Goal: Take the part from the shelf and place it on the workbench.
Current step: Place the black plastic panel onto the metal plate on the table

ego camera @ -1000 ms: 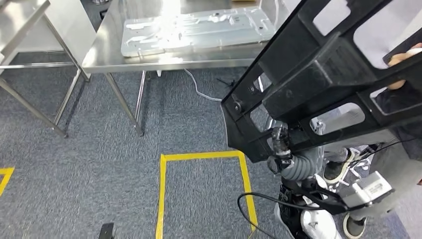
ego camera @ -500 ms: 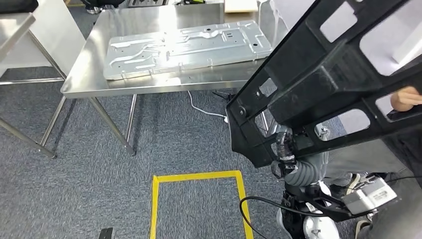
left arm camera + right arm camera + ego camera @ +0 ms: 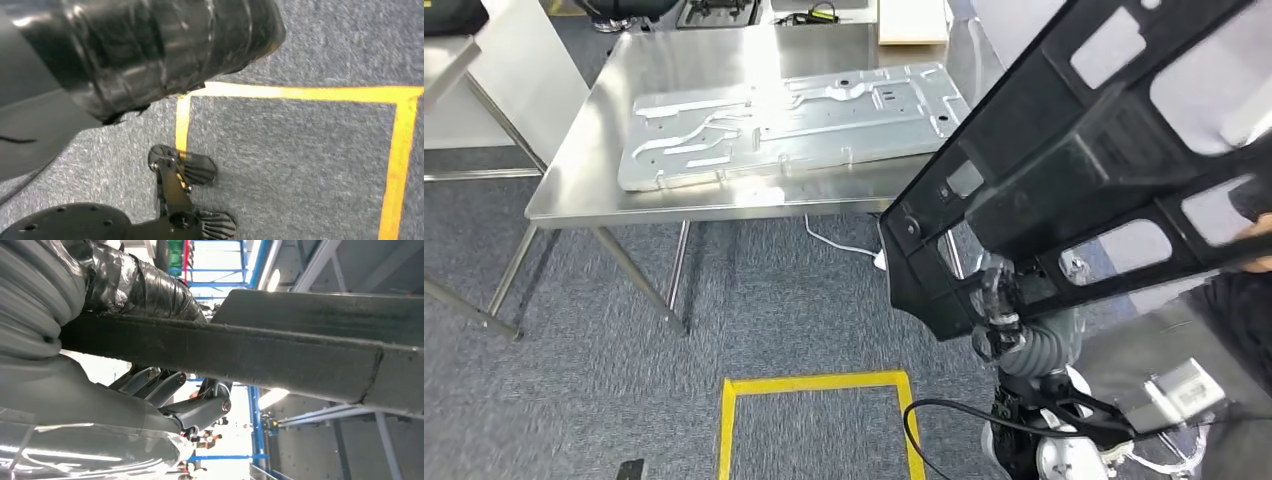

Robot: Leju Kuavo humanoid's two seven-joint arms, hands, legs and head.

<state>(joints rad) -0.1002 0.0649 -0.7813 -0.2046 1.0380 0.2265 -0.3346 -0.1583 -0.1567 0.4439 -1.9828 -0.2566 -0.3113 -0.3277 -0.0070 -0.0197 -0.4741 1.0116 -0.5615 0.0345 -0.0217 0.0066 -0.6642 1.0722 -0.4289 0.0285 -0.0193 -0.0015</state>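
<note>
The part is a large black open frame (image 3: 1074,170), tilted up at the right of the head view. My right hand (image 3: 996,305) grips its lower edge from below. Seen from the right wrist, a black bar of the frame (image 3: 280,355) runs across my right hand (image 3: 150,390), with the taped thumb on one side and the fingers (image 3: 200,407) on the other. The steel workbench (image 3: 684,70) stands ahead and to the left, apart from the frame. My left hand (image 3: 150,50), wrapped in black tape, hangs over the floor; how its fingers lie is not clear.
A large silver stamped metal plate (image 3: 794,120) lies on the workbench. A person's hand (image 3: 1254,235) touches the frame at the right edge. A yellow taped rectangle (image 3: 814,385) marks the grey carpet. A second table (image 3: 454,60) stands at far left. A white cable (image 3: 834,240) lies under the bench.
The whole picture has shifted: the camera moved, and the workbench now sits lower and fuller in view. The frame stays in my right hand. The person's hand shows lower at the right edge.
</note>
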